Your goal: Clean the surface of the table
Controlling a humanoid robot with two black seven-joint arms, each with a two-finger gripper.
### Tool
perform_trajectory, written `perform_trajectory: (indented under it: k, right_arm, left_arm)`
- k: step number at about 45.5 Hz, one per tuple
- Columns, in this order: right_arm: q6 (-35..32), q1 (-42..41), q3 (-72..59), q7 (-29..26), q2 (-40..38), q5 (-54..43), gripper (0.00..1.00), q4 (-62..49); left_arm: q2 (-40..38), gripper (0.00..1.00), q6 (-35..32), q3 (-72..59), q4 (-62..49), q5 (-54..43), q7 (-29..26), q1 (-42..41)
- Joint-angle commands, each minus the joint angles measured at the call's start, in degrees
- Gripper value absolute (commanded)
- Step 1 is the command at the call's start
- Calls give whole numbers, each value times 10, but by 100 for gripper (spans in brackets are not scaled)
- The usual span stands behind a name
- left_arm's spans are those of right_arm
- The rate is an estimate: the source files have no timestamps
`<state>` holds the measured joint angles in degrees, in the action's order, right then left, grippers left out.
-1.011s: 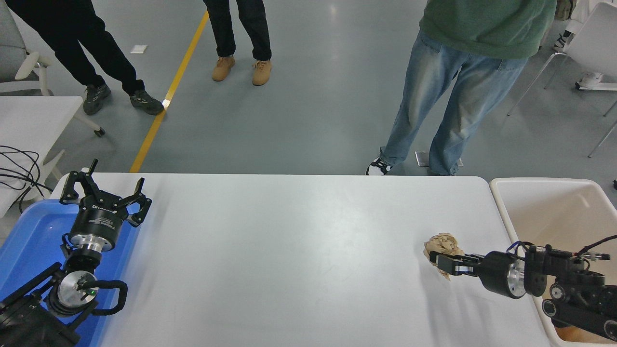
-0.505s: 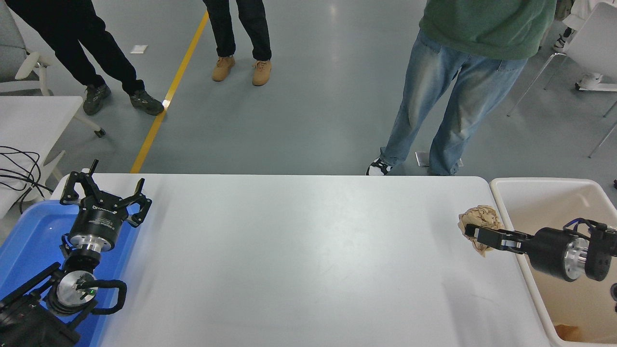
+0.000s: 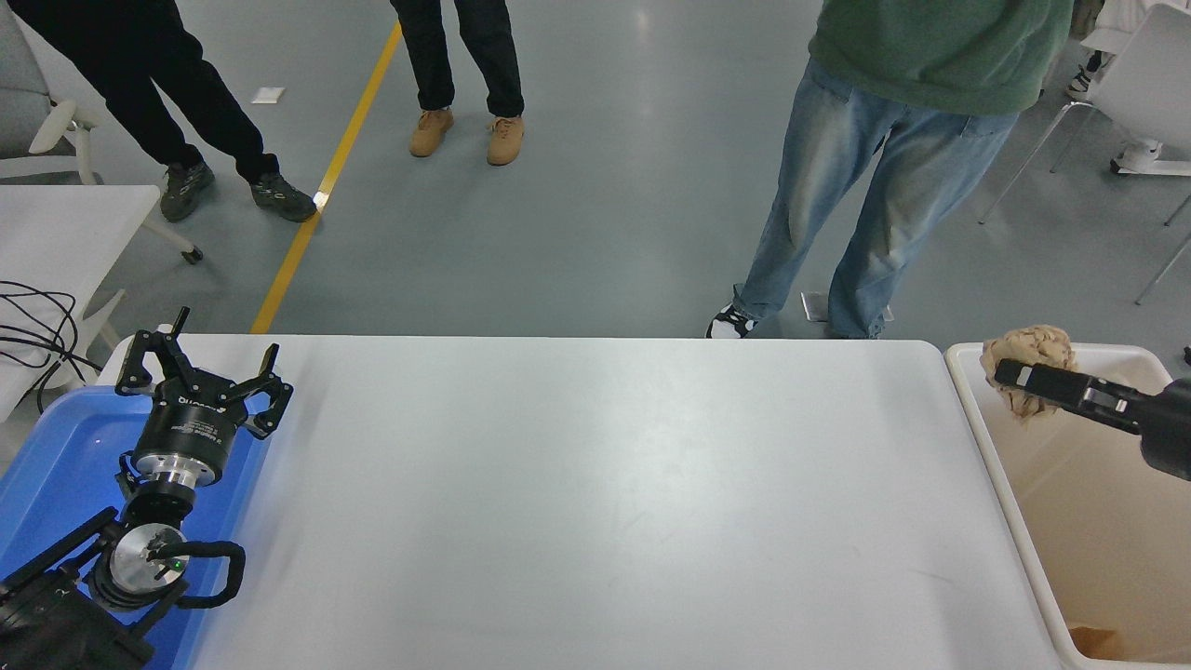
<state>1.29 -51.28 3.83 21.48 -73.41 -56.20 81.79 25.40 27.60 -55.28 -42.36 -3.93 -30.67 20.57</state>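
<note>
Your right gripper [image 3: 1010, 374], jaws clamped on the crumpled paper [image 3: 1028, 349], has carried it off the table surface [image 3: 595, 502] over the bin [image 3: 1098, 502]; release next

A matte white table surface [image 3: 577, 502] was seen, with a blue tray [image 3: 56, 465], a tan crumpled paper ball [image 3: 1028, 358], a cream bin [image 3: 1098, 521] and 2 black grippers: left [image 3: 200, 372], right [image 3: 1019, 377].

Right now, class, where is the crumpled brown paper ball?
In the head view, the paper ball is at the far right, held in the right gripper over the cream bin's far corner, off the table surface.
</note>
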Motion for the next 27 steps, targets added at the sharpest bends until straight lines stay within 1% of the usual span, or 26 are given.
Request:
perform_trajectory:
  k: [1,8,15,27]
  right_arm:
    - [-10,1,19,1,-28,74,0,-3]
    - [-9,3,19,3,-38,116,0,-6]
    - [-9,5,17,3,-38,188,0,-22]
    - [-10,26,15,6,-5,310,0,-103]
  left_arm:
    - [0,99,0,0,0,1,0,0]
    - [0,99,0,0,0,1,0,0]
    - [0,99,0,0,0,0,0,0]
    - [0,99,0,0,0,0,0,0]
